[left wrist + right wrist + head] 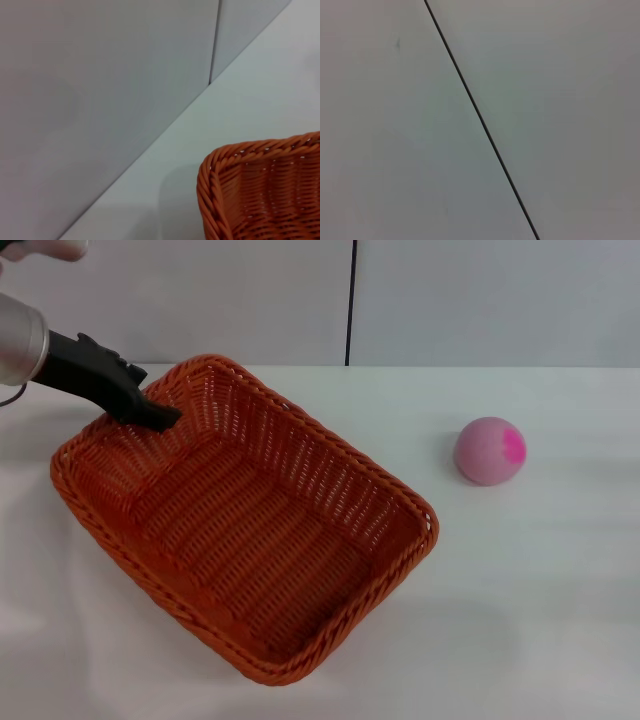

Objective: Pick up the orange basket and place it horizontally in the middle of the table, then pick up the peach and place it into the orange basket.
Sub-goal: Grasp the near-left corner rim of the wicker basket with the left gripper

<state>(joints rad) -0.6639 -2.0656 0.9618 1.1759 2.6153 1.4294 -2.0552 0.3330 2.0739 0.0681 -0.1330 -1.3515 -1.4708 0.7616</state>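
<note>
The orange basket [250, 530] lies on the white table [540, 600], turned diagonally, with its long side running from far left to near right. My left gripper [160, 415] reaches in from the left and sits at the basket's far left rim, its dark tip just inside the wall. One corner of the orange basket [260, 195] shows close up in the left wrist view. The peach [490, 450], pale pink with a magenta blotch, rests on the table to the right of the basket, well apart from it. My right gripper is out of view.
A pale wall with a dark vertical seam [350, 300] stands behind the table's far edge. The right wrist view holds only a plain pale surface crossed by a dark seam [480, 120].
</note>
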